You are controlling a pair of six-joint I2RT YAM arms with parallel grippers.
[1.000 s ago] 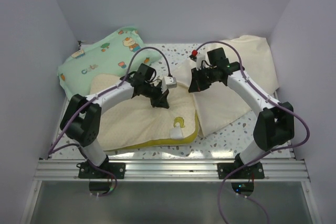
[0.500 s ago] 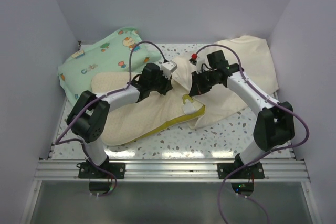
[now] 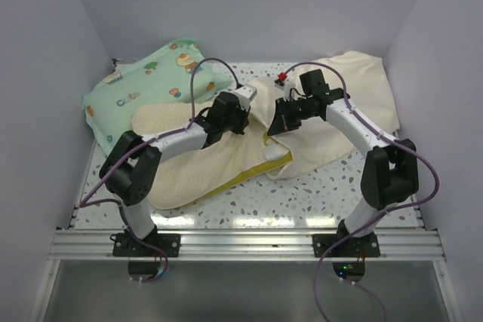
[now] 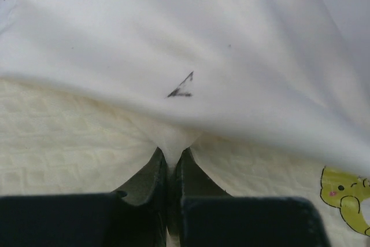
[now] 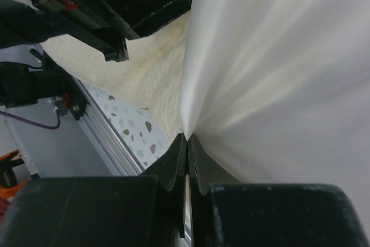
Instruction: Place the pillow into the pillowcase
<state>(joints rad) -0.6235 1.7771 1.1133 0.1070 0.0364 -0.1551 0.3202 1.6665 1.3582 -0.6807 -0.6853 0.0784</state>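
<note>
The cream dimpled pillow lies slanted at centre left, olive edge to the front. Its right end, with the yellow-marked tag, sits under the edge of the smooth cream pillowcase. My left gripper is shut on a pinch of the pillow at its far edge, and the pillowcase drapes just past the fingertips. My right gripper is shut on the pillowcase edge and holds it raised over the pillow.
A mint-green cartoon-print pillow lies at the back left, partly under the cream pillow. White walls close the left, back and right. An aluminium rail runs along the near edge. The two wrists are close together at the centre.
My left gripper has dragged the pillow right and back, so its tagged end now lies under the pillowcase edge. My right gripper has stayed nearly in place, holding the pillowcase.
</note>
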